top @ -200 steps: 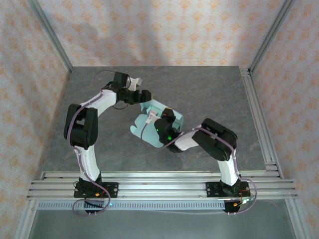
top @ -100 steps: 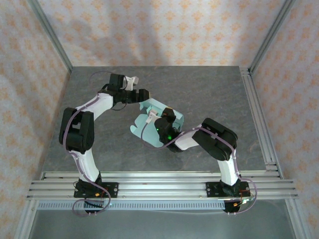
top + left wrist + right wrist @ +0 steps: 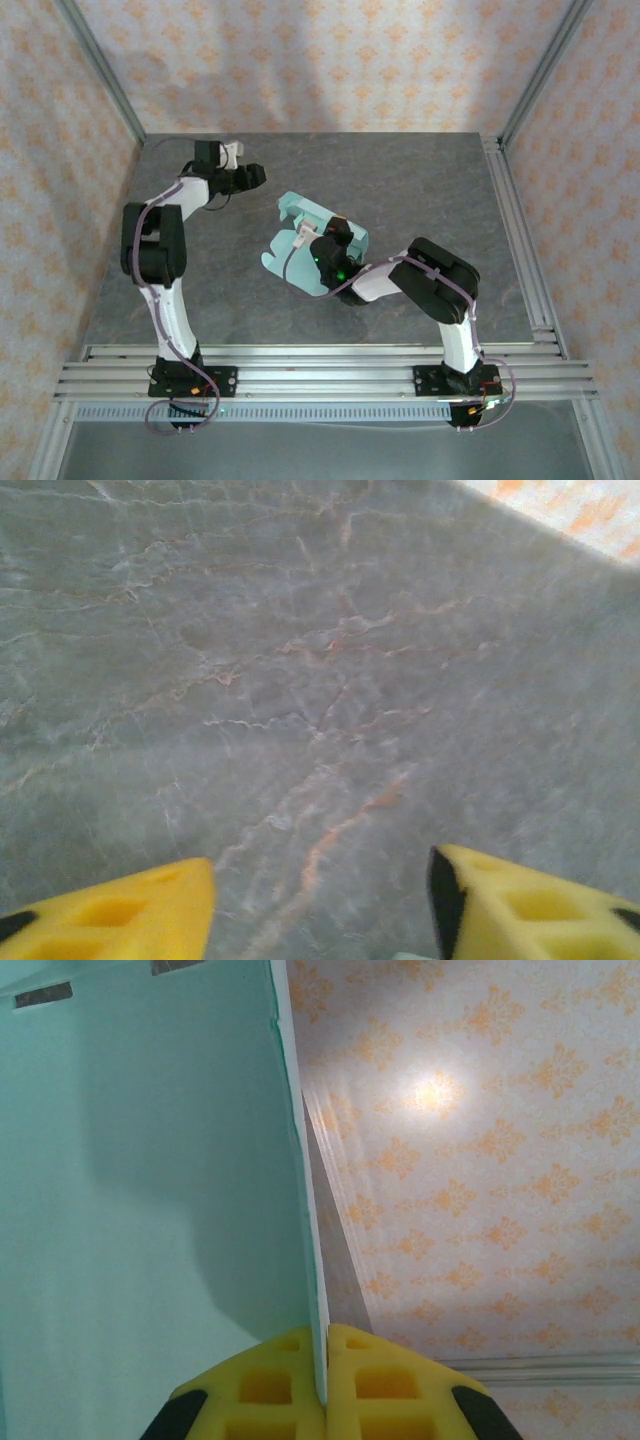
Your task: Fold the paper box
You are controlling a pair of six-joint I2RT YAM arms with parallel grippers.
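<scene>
Swinging clear within 1 second, the left gripper (image 3: pixel 253 176) had drawn back toward 10 o'clock over the grey marbled table (image 3: pixel 430 190), its yellow fingers (image 3: pixel 120 910) parted around nothing. The thin pale mint-blue paper box (image 3: pixel 300 214) stood part-raised at mid-table, 1 wall pinched tight by the right gripper (image 3: pixel 318 240). With that, the fold apparently depended on the right arm alone, and the released flap at 11 o'clock looked liable to spring back.

**Top ext. cam:** fixed, high, behind arm bases; looks down & fwd over whole table (image 3: pixel 420 190), far off.
**L wrist cam:** close above bare table, angled down; left gripper (image 3: pixel 320 880) at btm edge.
**R wrist cam:** v. close, aimed up along paper box (image 3: pixel 150 1210) edge to patterned wall (image 3: pixel 480 1160).
**Shared:** table (top + L wrist); paper box, patterned wall (top + R wrist).
</scene>
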